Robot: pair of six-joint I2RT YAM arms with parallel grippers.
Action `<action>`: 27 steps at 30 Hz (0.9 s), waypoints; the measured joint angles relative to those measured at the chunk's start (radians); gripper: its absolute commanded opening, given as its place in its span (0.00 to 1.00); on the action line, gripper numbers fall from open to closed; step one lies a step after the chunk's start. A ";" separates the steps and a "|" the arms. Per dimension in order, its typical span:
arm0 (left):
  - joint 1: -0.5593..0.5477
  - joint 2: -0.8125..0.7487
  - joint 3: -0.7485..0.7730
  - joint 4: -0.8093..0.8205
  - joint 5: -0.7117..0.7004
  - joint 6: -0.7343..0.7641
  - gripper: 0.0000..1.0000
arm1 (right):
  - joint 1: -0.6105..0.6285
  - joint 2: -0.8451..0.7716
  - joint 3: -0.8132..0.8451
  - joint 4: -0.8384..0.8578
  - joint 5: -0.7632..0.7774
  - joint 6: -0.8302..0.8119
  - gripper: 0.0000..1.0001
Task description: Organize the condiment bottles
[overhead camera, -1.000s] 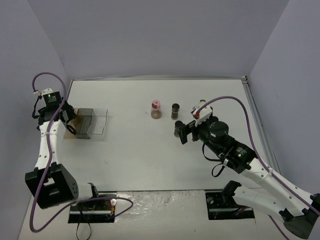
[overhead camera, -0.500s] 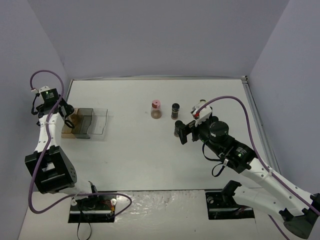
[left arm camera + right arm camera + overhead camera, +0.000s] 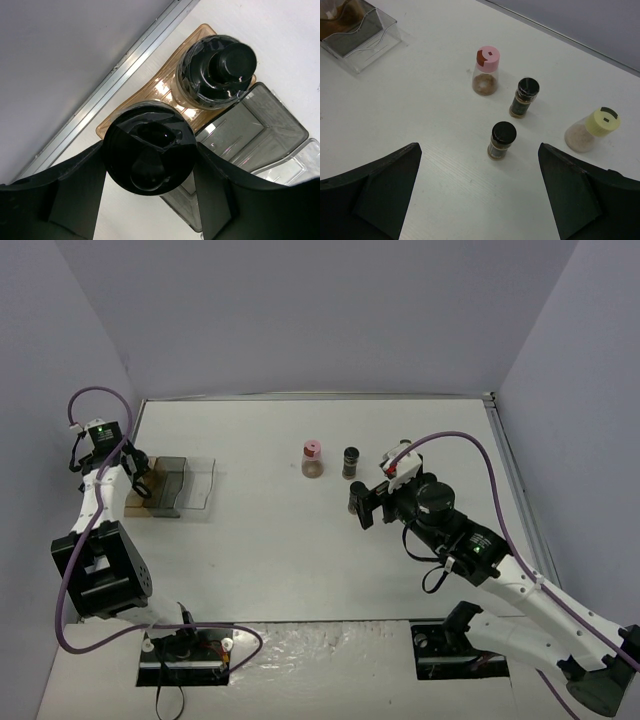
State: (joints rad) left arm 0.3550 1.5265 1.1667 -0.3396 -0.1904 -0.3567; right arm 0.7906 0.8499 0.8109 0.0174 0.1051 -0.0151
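Note:
My left gripper [image 3: 150, 167] is shut on a black-capped condiment bottle [image 3: 148, 142], holding it over the near end of the tray's tan compartment [image 3: 150, 95]. A second black-capped bottle [image 3: 218, 70] stands in that same compartment just beyond it. In the right wrist view a pink-capped bottle [image 3: 486, 71], two black-capped bottles [image 3: 524, 96] [image 3: 501, 139] and a pale-yellow-capped bottle [image 3: 592, 129] stand on the table. My right gripper [image 3: 479, 147] is open above the table, just short of the nearest black-capped bottle, with nothing between its fingers.
The clear compartmented tray [image 3: 190, 490] lies at the left of the table, close to the left wall and its metal edge strip [image 3: 125, 60]. Beside the tan compartment are a grey one [image 3: 272, 125] and a clear one. The right arm's purple cable [image 3: 470, 440] arcs over the right side.
The left wrist has come down toward the tray with the bottle still in its grip. The right arm has hardly moved.

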 measured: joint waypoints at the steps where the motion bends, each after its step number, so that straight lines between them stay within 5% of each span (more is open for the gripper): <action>1: 0.000 0.002 -0.004 0.001 -0.001 -0.002 0.41 | 0.000 0.002 0.000 0.000 0.000 0.000 1.00; 16: 0.000 0.033 -0.018 -0.001 0.007 -0.040 0.94 | 0.000 0.012 -0.002 0.000 0.014 0.004 1.00; 23: -0.007 -0.056 -0.017 -0.076 0.064 -0.068 0.97 | 0.000 0.001 -0.002 0.000 0.021 0.008 1.00; 27: -0.108 -0.158 -0.015 -0.115 0.105 -0.066 0.97 | 0.000 -0.028 -0.002 -0.005 0.030 0.008 1.00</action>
State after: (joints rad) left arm 0.2470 1.3689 1.1522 -0.4544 -0.0853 -0.4227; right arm 0.7906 0.8223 0.8093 0.0122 0.1351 -0.0066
